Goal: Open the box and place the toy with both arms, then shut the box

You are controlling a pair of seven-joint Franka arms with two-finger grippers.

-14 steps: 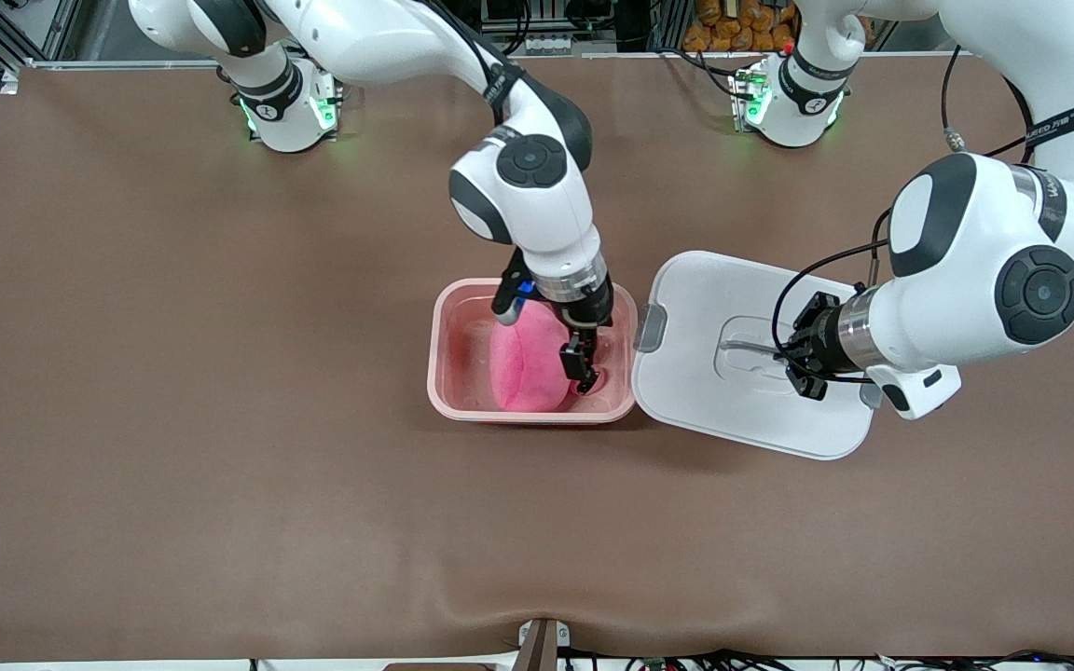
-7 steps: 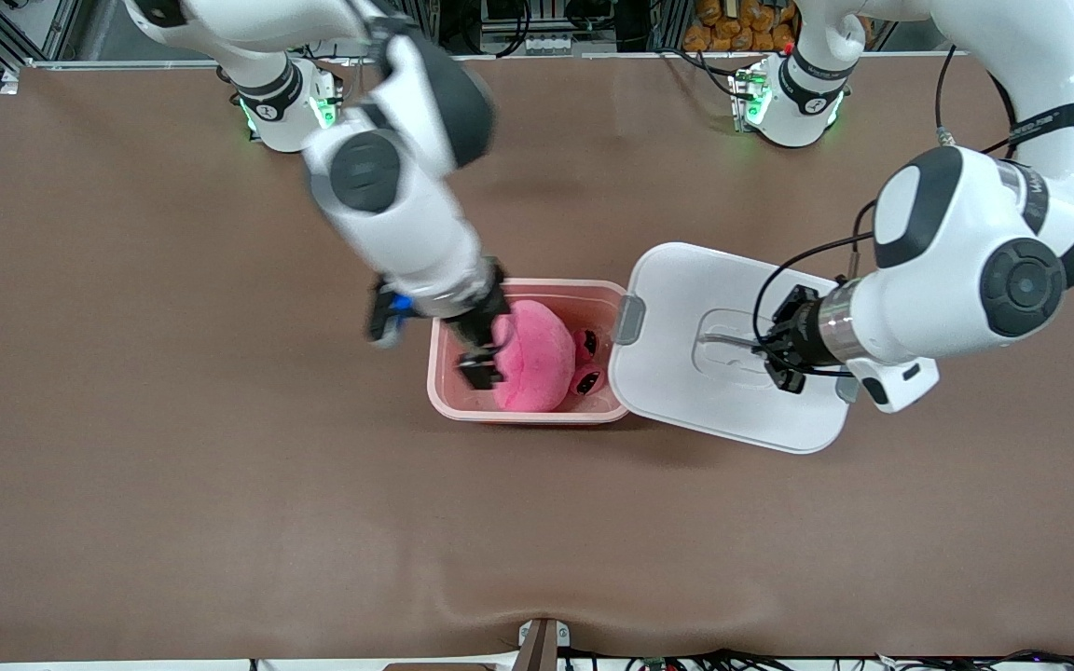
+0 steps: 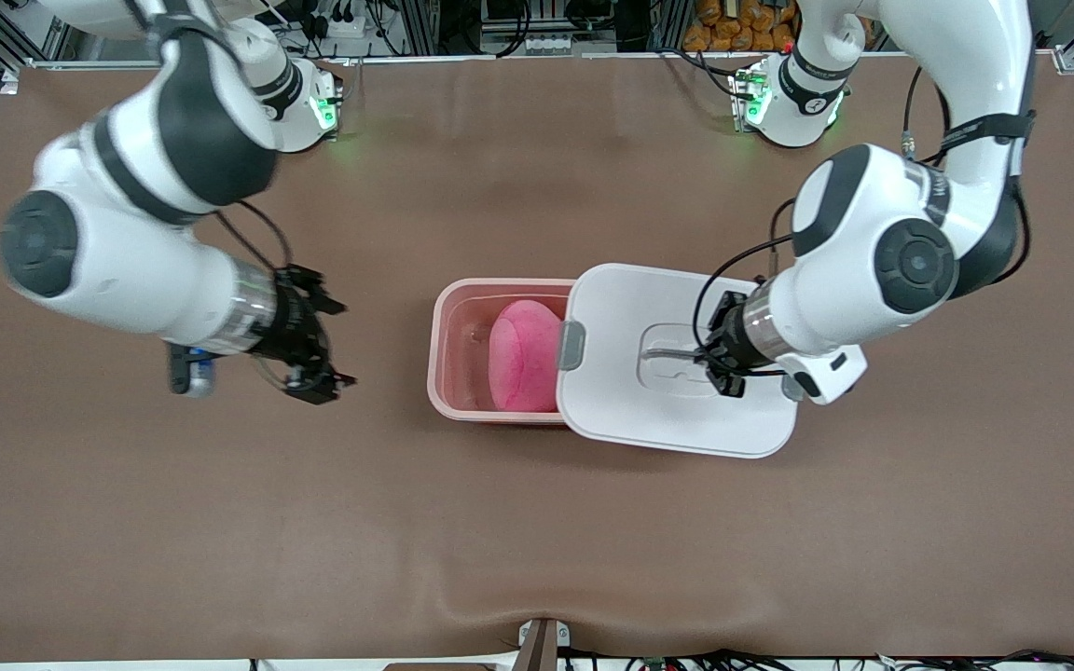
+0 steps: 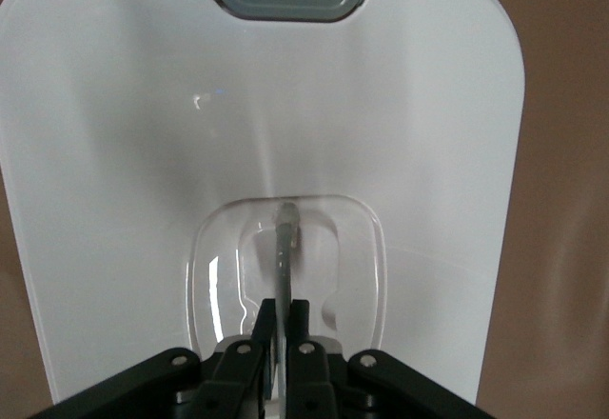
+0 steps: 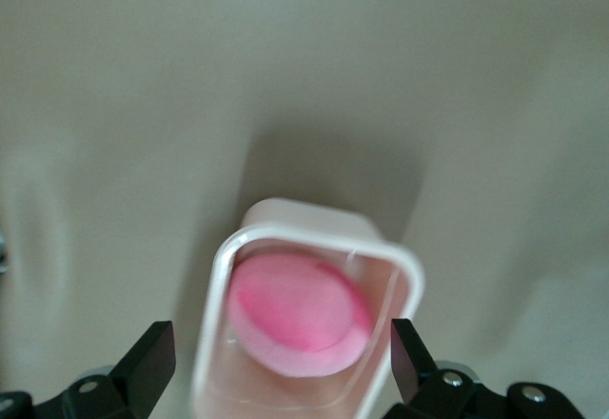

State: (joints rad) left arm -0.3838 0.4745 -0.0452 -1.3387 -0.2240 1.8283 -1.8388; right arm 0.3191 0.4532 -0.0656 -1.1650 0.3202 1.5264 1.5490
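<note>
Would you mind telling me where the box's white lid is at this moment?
In the front view, the lid hangs over the box's end nearer the left arm, partly covering it, held by its handle in the left gripper.

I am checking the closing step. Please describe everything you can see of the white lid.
The white lid is smooth rounded-rectangular plastic with grey side clips and a recessed handle. The left pincer is shut on that handle and holds the lid over the pink box, covering only the part toward the left arm's end, not seated.
</note>
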